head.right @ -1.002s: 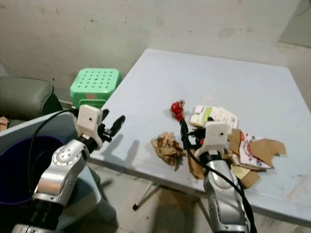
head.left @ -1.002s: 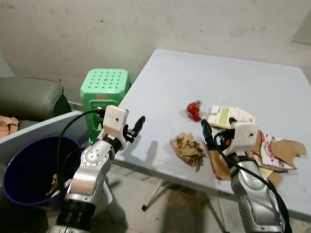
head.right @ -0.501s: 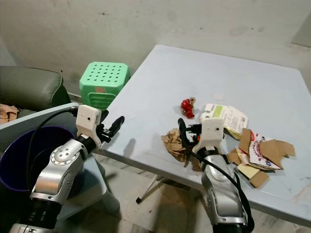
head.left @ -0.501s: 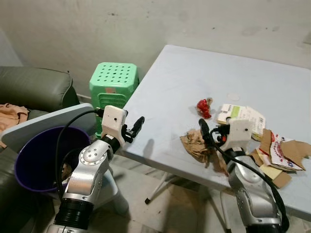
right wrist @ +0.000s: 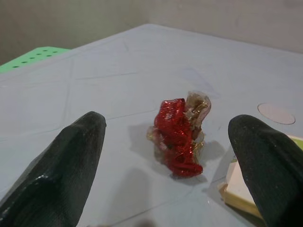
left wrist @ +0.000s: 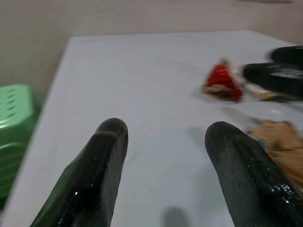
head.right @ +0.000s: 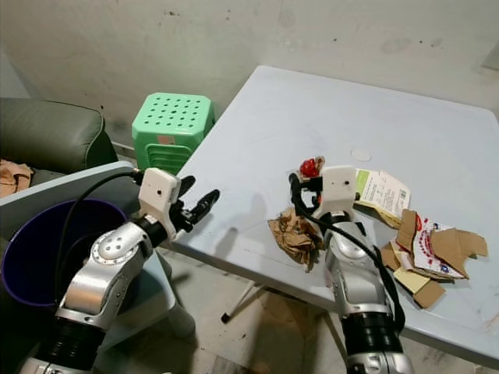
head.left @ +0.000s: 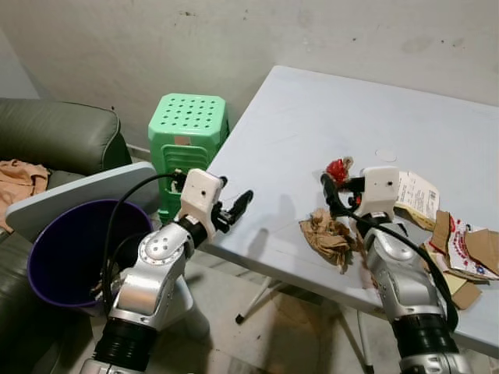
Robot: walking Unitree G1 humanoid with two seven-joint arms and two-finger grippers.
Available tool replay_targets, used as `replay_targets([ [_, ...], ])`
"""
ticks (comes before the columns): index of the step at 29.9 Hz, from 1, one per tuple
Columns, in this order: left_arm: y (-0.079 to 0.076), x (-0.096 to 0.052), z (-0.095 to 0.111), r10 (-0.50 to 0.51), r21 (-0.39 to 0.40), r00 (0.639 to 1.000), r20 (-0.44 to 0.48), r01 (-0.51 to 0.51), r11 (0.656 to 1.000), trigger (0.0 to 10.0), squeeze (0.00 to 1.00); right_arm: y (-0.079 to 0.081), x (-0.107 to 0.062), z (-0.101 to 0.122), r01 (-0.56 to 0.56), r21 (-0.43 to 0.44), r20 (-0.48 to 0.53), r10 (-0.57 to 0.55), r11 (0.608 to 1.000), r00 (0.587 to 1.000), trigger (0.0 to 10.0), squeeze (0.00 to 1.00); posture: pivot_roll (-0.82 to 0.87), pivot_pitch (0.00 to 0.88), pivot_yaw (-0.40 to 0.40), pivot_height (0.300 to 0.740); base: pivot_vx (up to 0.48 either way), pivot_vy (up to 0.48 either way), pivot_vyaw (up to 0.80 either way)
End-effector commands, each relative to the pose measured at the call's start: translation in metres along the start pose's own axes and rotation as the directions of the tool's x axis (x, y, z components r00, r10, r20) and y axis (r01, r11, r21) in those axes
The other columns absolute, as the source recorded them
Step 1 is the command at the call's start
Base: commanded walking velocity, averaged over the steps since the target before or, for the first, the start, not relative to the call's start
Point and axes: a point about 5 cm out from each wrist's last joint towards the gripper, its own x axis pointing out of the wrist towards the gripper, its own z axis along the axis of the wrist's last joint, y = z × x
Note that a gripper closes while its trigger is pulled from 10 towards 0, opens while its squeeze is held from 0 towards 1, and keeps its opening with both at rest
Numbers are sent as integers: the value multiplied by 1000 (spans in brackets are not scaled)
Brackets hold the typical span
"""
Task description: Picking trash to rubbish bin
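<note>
A crumpled brown paper [head.left: 327, 234] lies near the front edge of the pale blue table [head.left: 312, 117]. Just beyond it is a small red wrapper [right wrist: 177, 137]. My right gripper [head.left: 327, 191] hovers open over the table, above the brown paper, with the red wrapper straight ahead between its fingers [right wrist: 71, 156]. My left gripper [head.left: 236, 205] is open and holds nothing, over the table, just inside its left edge. The purple bin [head.left: 70, 249] stands on a grey-blue plastic chair under my left arm, with some scraps inside.
A white carton [head.left: 417, 195] and torn cardboard pieces [head.left: 460, 257] lie on the table to the right. A green plastic stool [head.left: 191, 128] stands by the table's left side. A dark sofa [head.left: 54, 144] and the chair's back [head.left: 78, 195] flank the bin.
The camera has shifted. My right gripper has moved forward from beside the brown paper toward the red wrapper. My left gripper has moved a little further in over the table.
</note>
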Motion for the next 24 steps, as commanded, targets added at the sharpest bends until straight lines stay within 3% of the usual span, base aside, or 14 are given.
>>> replay_targets([
  [1, -9, 3, 7, -54, 16, 998, 15, 53, 998, 10000, 0, -3, 4, 1, 6, 0, 5, -6, 1000, 1000, 10000, 0, -8, 160, -50, 740, 0, 0, 0],
  [5, -24, 4, 14, -141, 24, 990, 28, 140, 990, 10000, 0, -6, 19, 4, 9, -4, -5, -9, 1000, 1000, 10000, 0, 8, 203, -50, 740, 0, 0, 0],
  [10, -32, 2, 18, -176, 27, 984, 33, 175, 984, 10000, 0, -10, 26, 8, 19, 0, -10, -19, 1000, 1000, 10000, 0, 16, 241, -52, 740, 0, 0, 0],
  [20, -33, 1, 23, -197, 29, 980, 25, 197, 980, 10000, 0, -17, 42, 16, 47, -7, -21, -47, 999, 999, 10000, 0, 36, 297, -55, 740, 0, 0, 0],
  [21, -32, 2, 24, -194, 31, 981, 25, 193, 981, 10000, 0, -16, 43, 17, 28, 25, -24, -27, 999, 999, 8549, 0, 38, 297, -57, 740, 0, 0, 0],
  [22, -32, 2, 24, -194, 31, 981, 25, 193, 981, 10000, 0, -16, 43, 17, 28, 25, -24, -27, 999, 999, 8549, 0, 38, 297, -57, 740, 0, 0, 0],
  [23, -31, 3, 25, -190, 36, 981, 27, 189, 981, 10000, 0, -15, 44, 19, -2, 45, -8, 3, 999, 1000, 3725, 0, 39, 297, -57, 740, 0, 0, 0],
  [24, -31, 3, 26, -189, 37, 982, 27, 188, 981, 10000, 0, -15, 44, 21, -8, 41, 2, 8, 999, 1000, 3725, 0, 41, 293, -58, 740, 0, 0, 0],
])
